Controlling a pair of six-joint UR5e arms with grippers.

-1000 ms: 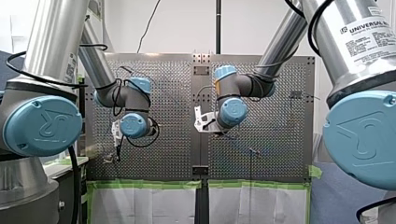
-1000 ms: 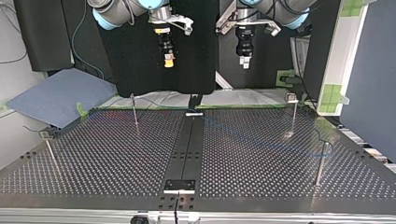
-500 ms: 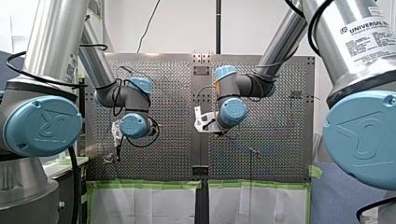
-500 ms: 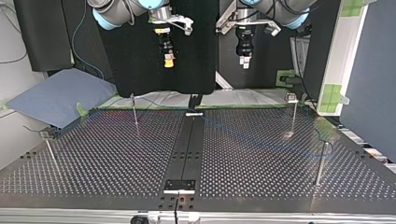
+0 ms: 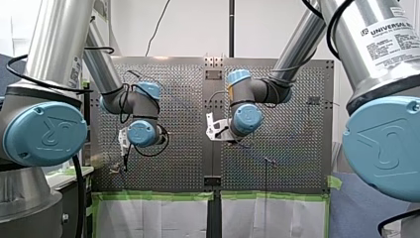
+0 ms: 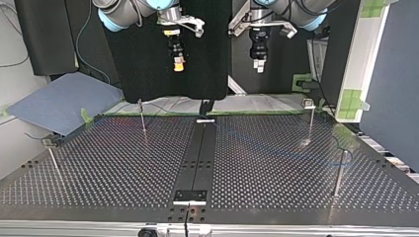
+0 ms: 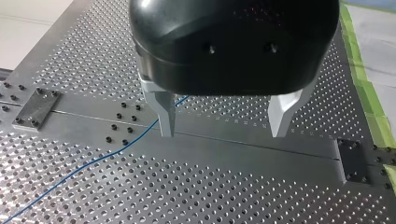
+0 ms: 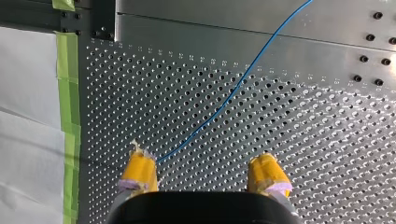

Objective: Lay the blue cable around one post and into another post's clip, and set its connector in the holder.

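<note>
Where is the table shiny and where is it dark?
Right wrist view: table glares bright beside the green tape, dimmer past the cable. Left wrist view: pale sheen on its middle strip. Top view: table mostly dark.

I am seeing the blue cable standing out against the silver table, which is showing a regular grid of small dark holes; my right gripper is wearing yellow pads; green tape is edging the table at nine o'clock of that gripper; my left gripper is showing a black body and pale metal fingers.
</note>
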